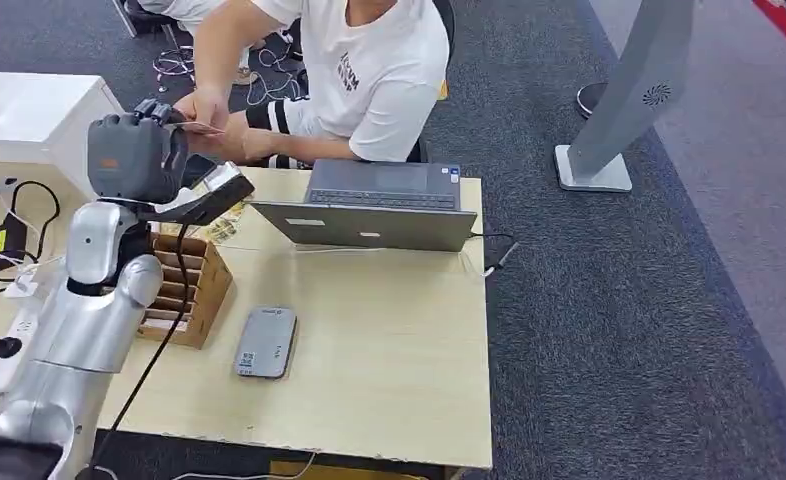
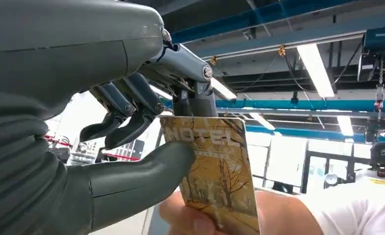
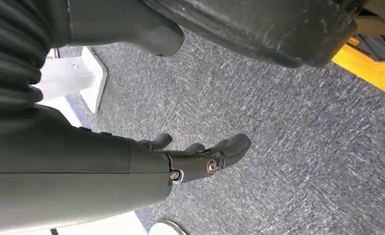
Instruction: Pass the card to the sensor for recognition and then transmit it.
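The hotel key card (image 2: 215,171), printed with bare autumn trees, is pinched in the left hand (image 2: 132,142) between the thick thumb and the darker fingers (image 2: 132,110), near its lettered end. A person's hand (image 2: 195,218) grips the card's other end, so both hold it at once. In the head view the left hand (image 1: 137,155) is raised at about ten o'clock from the table's middle, meeting the seated person's hand (image 1: 204,108) beyond the table's (image 1: 389,350) far edge.

The grey card reader (image 1: 266,342) lies flat on the table at about seven o'clock from the laptop (image 1: 374,208), just beside the cardboard slotted box (image 1: 191,290). The right hand (image 3: 200,156) hangs over the carpet, fingers loosely curled and holding nothing.

This looks like the handover step, the sensing probably done. The next move calls for easing the thumb's pinch once the person's grip is firm, then drawing the arm back clear of the laptop.
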